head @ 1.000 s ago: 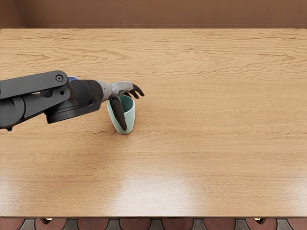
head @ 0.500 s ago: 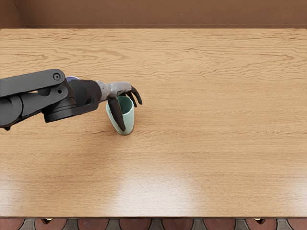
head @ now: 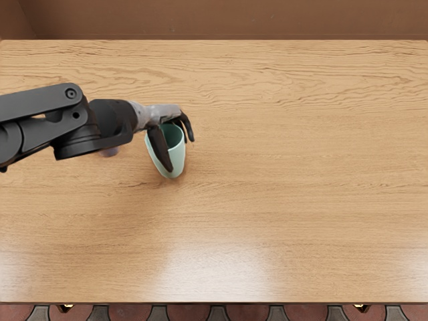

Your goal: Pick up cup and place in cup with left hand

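Left hand (head: 163, 115) has the mint-green cup (head: 176, 158) pinched between thumb and curled fingers — mouth up, over the table's (head: 281, 200) left half. Something purplish (head: 109, 153) peeks from under the arm (head: 40, 103) — mostly hidden.

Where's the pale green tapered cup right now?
Head view, left of centre: the pale green tapered cup sits between the dark fingers of the grey-and-black left hand.

A simulated room: wood-grain table (head: 267, 200), patterned floor (head: 218, 313), brown surface behind (head: 234, 19).
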Controlling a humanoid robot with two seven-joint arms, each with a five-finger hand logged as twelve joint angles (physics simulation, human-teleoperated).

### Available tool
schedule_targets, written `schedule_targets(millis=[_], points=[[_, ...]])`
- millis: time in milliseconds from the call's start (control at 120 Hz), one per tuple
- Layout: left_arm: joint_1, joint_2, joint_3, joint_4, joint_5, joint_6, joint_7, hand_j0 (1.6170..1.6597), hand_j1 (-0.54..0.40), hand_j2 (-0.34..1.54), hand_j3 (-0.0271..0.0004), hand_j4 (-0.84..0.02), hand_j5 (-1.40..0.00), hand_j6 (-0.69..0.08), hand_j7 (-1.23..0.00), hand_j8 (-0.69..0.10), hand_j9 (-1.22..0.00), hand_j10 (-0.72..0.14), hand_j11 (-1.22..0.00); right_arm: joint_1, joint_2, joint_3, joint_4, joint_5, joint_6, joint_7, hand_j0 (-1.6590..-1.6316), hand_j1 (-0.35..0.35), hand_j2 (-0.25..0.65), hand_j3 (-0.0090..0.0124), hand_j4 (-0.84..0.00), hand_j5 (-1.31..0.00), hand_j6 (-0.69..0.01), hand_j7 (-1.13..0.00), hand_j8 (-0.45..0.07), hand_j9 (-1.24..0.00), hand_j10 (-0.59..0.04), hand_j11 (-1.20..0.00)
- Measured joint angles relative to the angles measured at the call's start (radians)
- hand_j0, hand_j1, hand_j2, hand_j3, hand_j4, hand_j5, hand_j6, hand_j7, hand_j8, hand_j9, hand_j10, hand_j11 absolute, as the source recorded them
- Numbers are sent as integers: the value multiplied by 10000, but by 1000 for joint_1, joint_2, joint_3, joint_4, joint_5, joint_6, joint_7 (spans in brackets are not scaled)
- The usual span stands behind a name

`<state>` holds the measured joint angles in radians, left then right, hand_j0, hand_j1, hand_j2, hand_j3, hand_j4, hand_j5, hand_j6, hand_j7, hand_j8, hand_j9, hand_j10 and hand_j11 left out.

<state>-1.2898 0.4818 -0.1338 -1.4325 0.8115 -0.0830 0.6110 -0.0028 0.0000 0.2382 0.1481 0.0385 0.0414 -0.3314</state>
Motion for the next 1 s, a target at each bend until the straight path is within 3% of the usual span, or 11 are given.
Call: schedule_targets(millis=[108,200,258,383,425,458,483,525,575,658,1000], points=[[-48,19,1,0,-31,-13,1,16488,-346,473,0,-5797,-8466,-4173,-8110,-2485,-8251,-2584,-8298,0,0,0,0,0,0,0,-16581,-3491,0,0,0,0,-1,0,0,0,1,0],[-87,48,3,0,-55,-27,1,16523,-1794,948,0,-5759,-8726,-3048,-8284,-1393,-8281,-1707,-8206,1,0,0,0,0,0,0,-16581,-3491,0,0,0,0,0,0,1,0,2,0],[-93,51,3,0,-66,-34,0,16527,-1977,749,0,-5896,-8599,-3038,-8178,-1338,-8190,-1513,-8231,1,0,0,0,0,0,0,-16581,-3491,0,0,0,0,0,0,1,0,2,0],[-143,67,5,0,-102,-47,0,16512,-2030,520,0,-5957,-8624,-3385,-8315,-1422,-8253,-1272,-8339,1,0,0,1,0,0,0,-16581,-3491,0,0,0,0,0,0,1,0,2,0],[-160,75,8,0,-121,-57,0,16500,-1293,249,0,-5668,-9077,-3103,-8500,-1303,-8260,-1215,-8381,1,0,0,1,0,0,0,-16581,-3491,1,0,0,0,1,0,2,0,3,0],[-169,87,9,0,-131,-64,0,16492,-641,60,0,-5475,-9405,-3132,-8686,-1525,-8254,-1850,-8429,1,0,0,1,0,0,0,-16581,-3491,1,0,0,1,2,0,3,0,4,0],[-172,98,10,0,-144,-70,0,16495,-283,-22,0,-5234,-9770,-2692,-9136,-1152,-8130,-1558,-8462,1,0,0,1,0,0,0,-16581,-3490,1,0,0,1,2,0,3,0,4,0],[-188,114,10,-1,-154,-75,0,16512,-741,585,0,-5379,-9573,-3966,-8924,-1974,-8125,-2204,-8420,1,0,0,1,0,0,0,-16581,-3490,1,0,0,0,2,0,2,0,3,0],[-192,124,9,-1,-160,-82,0,16521,-987,1644,0,-5590,-9288,-4430,-8764,-2431,-8132,-2681,-8372,1,0,0,1,0,0,0,-16581,-3491,1,0,-1,0,1,0,2,0,3,0],[-192,135,10,-1,-170,-90,0,16533,-1291,2846,0,-5766,-9107,-4759,-8694,-2909,-8243,-2818,-8347,1,0,0,1,0,0,0,-16581,-3491,0,0,-1,0,0,0,1,0,2,0],[-250,234,10,-2,-208,-142,0,16563,-2108,5186,0,-6176,-8845,-5539,-8839,-3090,-8454,-3124,-8406,1,0,0,1,-2,0,0,-16581,-3490,0,0,0,0,0,0,0,0,0,0]])
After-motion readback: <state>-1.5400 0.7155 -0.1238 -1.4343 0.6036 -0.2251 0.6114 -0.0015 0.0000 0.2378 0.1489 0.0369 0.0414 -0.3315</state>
